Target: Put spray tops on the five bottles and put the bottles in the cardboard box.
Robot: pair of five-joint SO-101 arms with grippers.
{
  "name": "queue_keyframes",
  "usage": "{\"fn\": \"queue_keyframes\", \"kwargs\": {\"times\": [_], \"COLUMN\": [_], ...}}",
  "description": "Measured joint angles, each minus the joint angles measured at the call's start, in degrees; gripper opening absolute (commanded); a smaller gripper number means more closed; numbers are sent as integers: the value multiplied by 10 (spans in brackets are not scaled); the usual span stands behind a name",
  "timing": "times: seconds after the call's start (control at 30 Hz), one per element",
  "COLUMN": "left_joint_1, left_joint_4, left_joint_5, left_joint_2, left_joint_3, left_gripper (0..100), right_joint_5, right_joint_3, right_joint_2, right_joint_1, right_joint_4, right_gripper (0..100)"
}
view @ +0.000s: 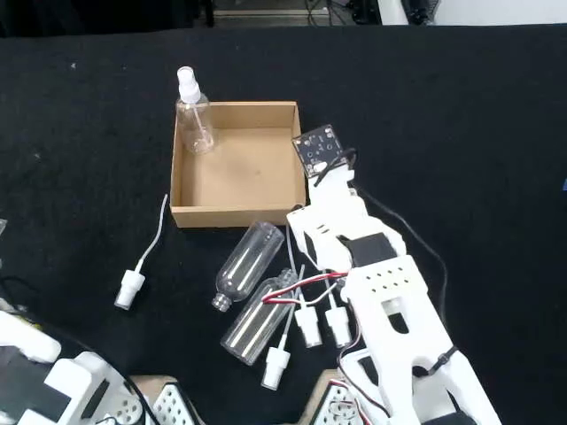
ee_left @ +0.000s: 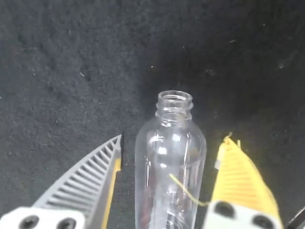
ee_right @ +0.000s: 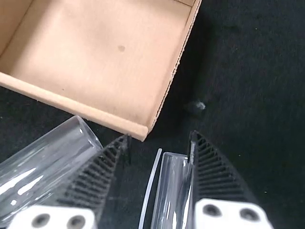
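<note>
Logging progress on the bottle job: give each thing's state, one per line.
cardboard box: open, one bottle inside.
boxed bottle: upright, spray top on.
lying bottle by box: on table, uncapped.
other lying bottle: on table, uncapped.
loose spray tops: four, on table, unattached.
fourth bottle: uncapped, at left gripper.
right gripper: open.

bottle [view: 195, 124] in box [view: 235, 215], two bottles [view: 248, 262] before it
</note>
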Motion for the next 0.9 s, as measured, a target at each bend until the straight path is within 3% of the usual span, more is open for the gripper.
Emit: {"fn": "queue_keyframes", "kwargs": {"times": [0.33, 0.9], "left_joint_1": [-20, -19], "left_joint_4": [0, -18], "left_joint_5": [-72, -74], "left_joint_2": [9, 9], "left_joint_3": [6, 17], "left_gripper": [265, 264], "right_joint_5": [0, 0], "right_joint_3": [0, 0], "right_joint_2": [0, 0], "right_joint_1": [0, 0], "right_joint_4": [0, 0], "right_gripper": [184, 185]}}
